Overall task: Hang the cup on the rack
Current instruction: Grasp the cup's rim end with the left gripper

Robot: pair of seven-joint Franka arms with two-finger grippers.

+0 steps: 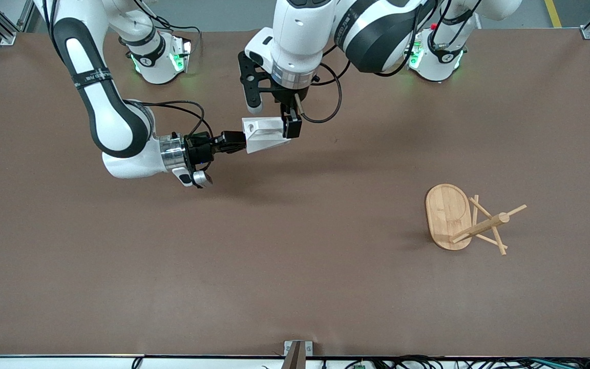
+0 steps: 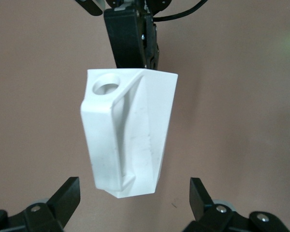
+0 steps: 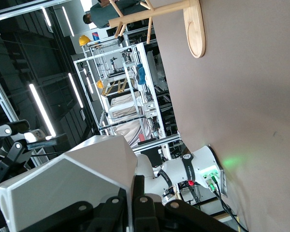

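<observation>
The right gripper [image 1: 233, 142] is clamped on the cup [image 1: 264, 134], held sideways above the table; the left gripper [image 1: 274, 110], fingers spread, straddles its free end, with the rack [image 1: 466, 220] toward the left arm's end.

White arms with black joint bands, loose black cables, silver wrist rings, black tools and green-lit bases.

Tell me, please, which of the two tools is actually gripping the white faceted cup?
The right tool, clamped shut on the white faceted cup; the left tool stands open around its other end.
</observation>
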